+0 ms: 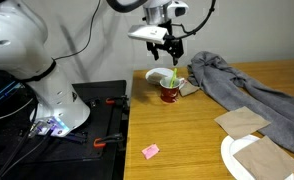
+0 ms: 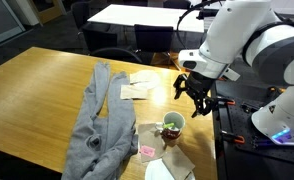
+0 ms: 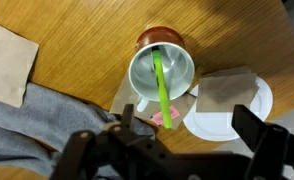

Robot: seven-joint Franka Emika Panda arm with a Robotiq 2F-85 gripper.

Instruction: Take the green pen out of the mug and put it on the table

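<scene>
The dark red mug [image 1: 170, 93] stands on the light-brown wooden table [image 1: 187, 140], also seen in an exterior view [image 2: 172, 128] and from above in the wrist view [image 3: 162, 68]. The green pen [image 3: 162, 85] leans inside the mug, its top sticking out over the rim [image 1: 174, 78]. My gripper [image 1: 168, 47] hangs in the air above the mug, open and empty; it also shows in an exterior view [image 2: 194, 98]. In the wrist view its two dark fingers [image 3: 190, 130] are spread wide, with the pen's upper end near the left finger.
A grey cloth [image 1: 237, 85] lies crumpled beside the mug. A white dish [image 3: 232, 110] with a brown napkin [image 3: 227, 88] sits close to the mug. A small pink packet [image 1: 150, 151] lies near the table edge. More brown napkins [image 1: 242, 121] lie about. The black bench [image 1: 97, 110] holds the robot base.
</scene>
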